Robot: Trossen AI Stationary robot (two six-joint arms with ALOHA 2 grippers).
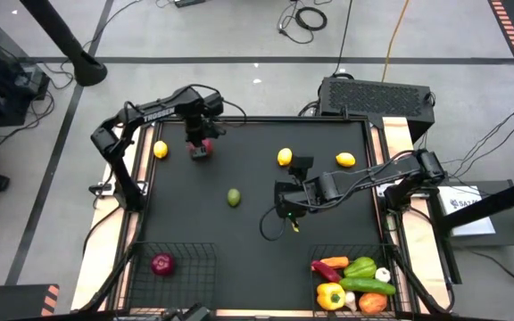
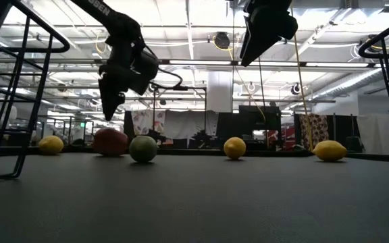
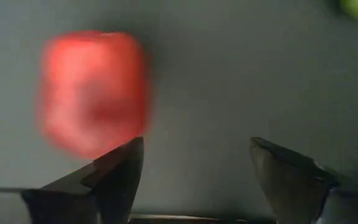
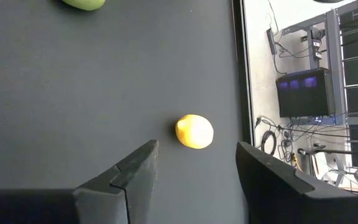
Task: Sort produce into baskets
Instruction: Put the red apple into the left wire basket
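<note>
A red apple rests on the black table mat near the far left. My left gripper hangs just above it, pointing down and open. In the low view its fingertips end a little over the apple. In the left wrist view the apple lies ahead of one finger, with nothing between the fingers. My right gripper waits open over the mat's middle right, and a lemon lies ahead of it. Three lemons and a lime lie loose on the mat.
The left basket, at the near left, holds a purple onion. The right basket, at the near right, holds peppers, a cucumber, a carrot and garlic. A black grilled box stands beyond the far edge.
</note>
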